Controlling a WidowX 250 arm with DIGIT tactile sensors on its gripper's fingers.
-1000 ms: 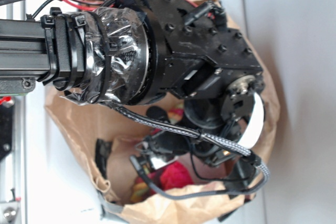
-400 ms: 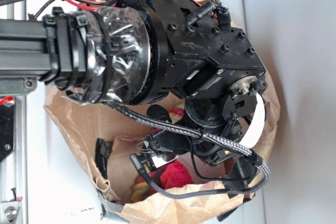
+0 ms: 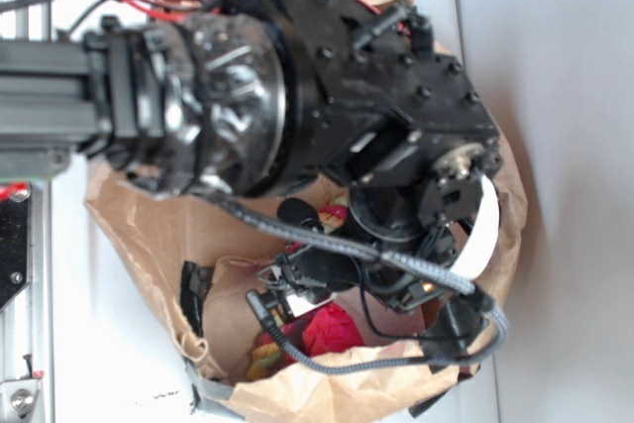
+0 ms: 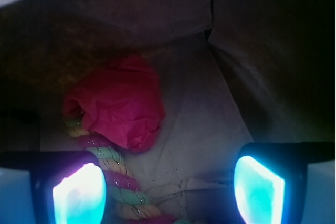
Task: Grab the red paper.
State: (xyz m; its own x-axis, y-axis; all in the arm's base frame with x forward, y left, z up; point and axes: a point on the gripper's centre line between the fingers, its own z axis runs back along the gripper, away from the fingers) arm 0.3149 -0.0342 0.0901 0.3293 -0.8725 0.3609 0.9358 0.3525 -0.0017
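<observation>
- Here, one red paper, one rope and one paper bag are seen.
- The gripper is held open; nothing is gripped.
- The red paper is found beyond the left finger, untouched, on the bag's floor.

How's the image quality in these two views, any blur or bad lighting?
Exterior view: the arm's taped wrist section is motion-blurred, the brown paper bag well lit. Wrist view: dim inside the bag, the tool fingers glow overexposed cyan, and the red paper is soft but readable.

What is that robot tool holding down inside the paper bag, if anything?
Nothing. The tool is open and its fingers close on nothing. The red paper lies loose beyond them on the bag floor, partly over a twisted rope.
</observation>
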